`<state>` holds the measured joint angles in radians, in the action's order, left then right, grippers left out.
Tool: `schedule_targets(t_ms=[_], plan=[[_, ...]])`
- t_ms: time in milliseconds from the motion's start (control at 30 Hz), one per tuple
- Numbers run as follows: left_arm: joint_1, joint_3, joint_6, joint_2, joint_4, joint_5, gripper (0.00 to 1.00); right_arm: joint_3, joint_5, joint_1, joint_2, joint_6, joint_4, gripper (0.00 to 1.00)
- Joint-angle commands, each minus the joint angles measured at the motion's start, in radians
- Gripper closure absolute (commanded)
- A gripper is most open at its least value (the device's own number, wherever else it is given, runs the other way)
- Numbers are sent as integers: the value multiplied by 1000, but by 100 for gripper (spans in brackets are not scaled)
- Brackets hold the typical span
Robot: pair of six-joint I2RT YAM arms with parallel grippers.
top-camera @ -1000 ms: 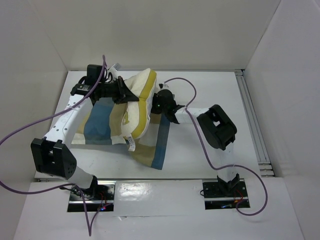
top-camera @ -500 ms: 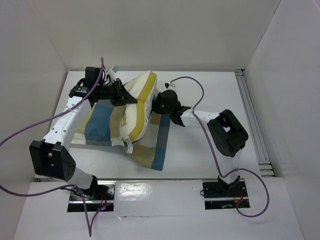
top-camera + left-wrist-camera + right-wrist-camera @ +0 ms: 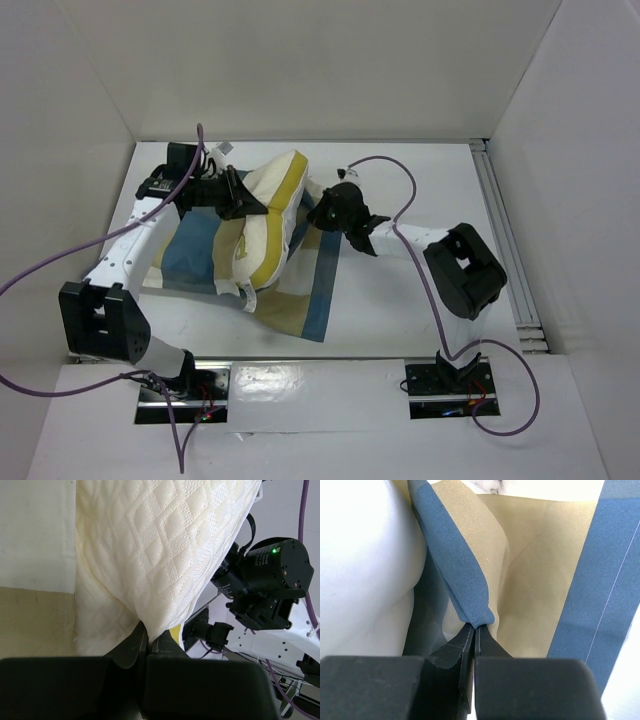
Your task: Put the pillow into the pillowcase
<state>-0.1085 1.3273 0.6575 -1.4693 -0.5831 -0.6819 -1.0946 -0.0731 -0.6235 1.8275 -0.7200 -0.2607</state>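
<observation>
Pillow [image 3: 262, 218]: sitting on top of the pillowcase [image 3: 200, 258], bunched up and tipped on its edge over the case's far-middle part, yellow side band facing up. Basically all of it is out in the open afaict.
Pillowcase: lying mostly flat, check blocks showing either side of the pillow and along the near edge.
Left gripper [image 3: 146, 630]: over the case's far-left part, jaws pinched together on the pillow's quilted middle. Wrist cam shows the fabric wedged right btwn the tips.
Right gripper [image 3: 474, 626]: at the case's far-right edge, just beside the pillow, jaws squeezed tight on a raised fold of the blue hem.
Done so far: both grabs look made imo, one arm per item, and the case edge is lifted a bit next to the pillow.
Not done: the actual stuffing. No part of the pillow is clearly under fabric. Can't tell from the cams whether its low edge is tucked into the mouth, or whether the pinched fold is even the opening.
Progress guess: early, prob the first third.
Left to do: open the mouth, feed the pillow in, pull the case over the rest, square the corners.
</observation>
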Motion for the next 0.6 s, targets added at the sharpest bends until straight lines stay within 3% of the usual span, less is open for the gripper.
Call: schedule_targets(t_ms=[0,167,333,400,500,567], plan=[[23,-2,-27,47,29,18,100,13,-44,13,-63,5,0,100],[23,-34,-105,47,-55,45,100,33,-10,105,-160,-27,-43,100],[9,-83,-199,27,-168,56,100,70,21,188,-200,-88,-210,100],[-26,-105,-208,18,-227,175,100,126,-66,197,-177,-131,-283,100],[-72,-114,-199,18,-253,297,100,120,111,240,-178,-170,-270,100],[-94,-114,-183,7,-253,358,100,163,96,209,-238,-154,-340,100]])
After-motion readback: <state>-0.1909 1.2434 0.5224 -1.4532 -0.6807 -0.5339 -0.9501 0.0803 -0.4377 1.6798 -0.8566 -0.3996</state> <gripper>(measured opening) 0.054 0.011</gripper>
